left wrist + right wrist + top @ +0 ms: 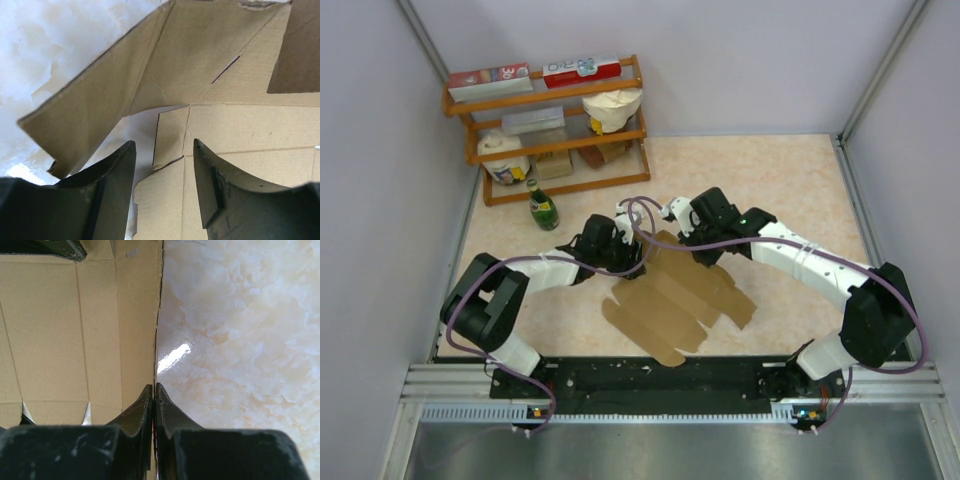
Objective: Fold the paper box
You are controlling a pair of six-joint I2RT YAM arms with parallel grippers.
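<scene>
The paper box (680,305) is a brown die-cut cardboard sheet lying mostly flat between the arms. My left gripper (625,245) hangs over its far left part. In the left wrist view that gripper (164,150) is open above the cardboard (235,130), with nothing between its fingers. One flap (100,105) to its left stands raised off the table. My right gripper (688,238) is at the sheet's far edge. In the right wrist view its jaws (155,386) are shut, their tips right at the edge of the cardboard (60,330).
A wooden shelf (550,125) at the back left holds printed boxes, a cream bag and packets. A green bottle (543,208) stands just in front of it, close to the left arm. Grey walls enclose the marbled table (240,340).
</scene>
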